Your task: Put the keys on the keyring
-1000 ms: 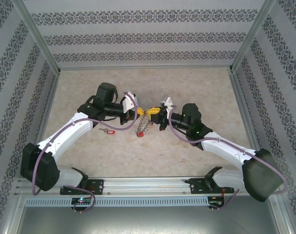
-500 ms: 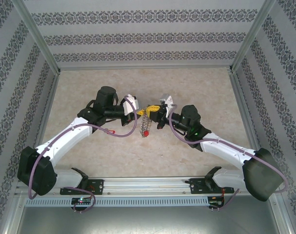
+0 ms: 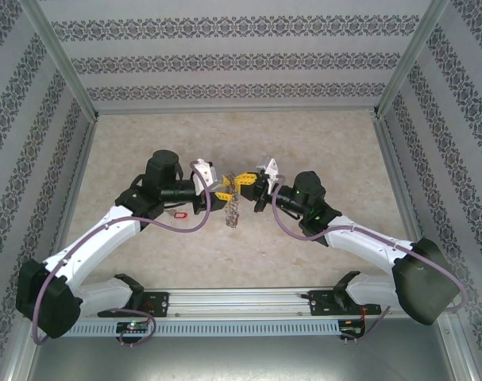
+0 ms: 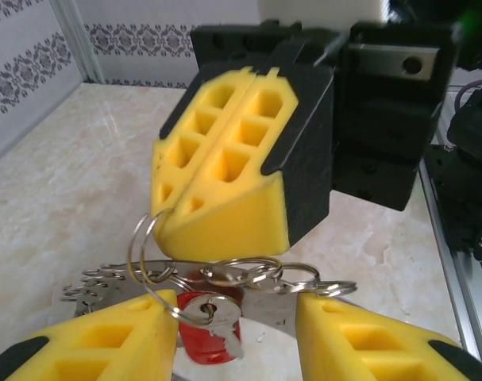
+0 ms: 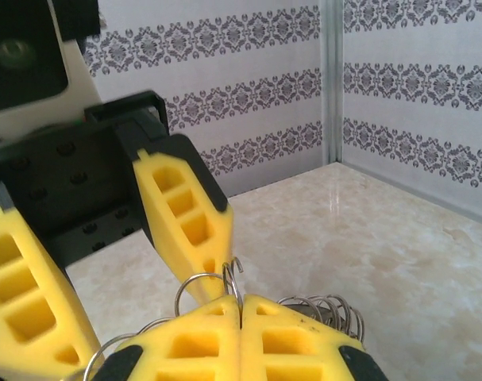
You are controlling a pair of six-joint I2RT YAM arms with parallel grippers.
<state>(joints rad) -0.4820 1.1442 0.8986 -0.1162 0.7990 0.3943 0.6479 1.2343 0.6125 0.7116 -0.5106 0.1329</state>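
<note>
Pinching keyring (image 4: 252, 274) w/ right gripper (image 5: 239, 317), jaws shut on it, up over table (image 3: 320, 135) middle. Flanking red-tag key (image 4: 209, 329) w/ left gripper (image 4: 237, 317), jaws apart, not gripping. Judging this key as already hanging on ring, so approx. part done. Leaving second key (image 3: 175, 214) lying on table beside left arm (image 3: 106, 234), not yet threaded.

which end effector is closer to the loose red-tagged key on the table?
Left. The left end effector is just right of the loose key; the right end effector sits farther right, clamped on the keyring.
</note>
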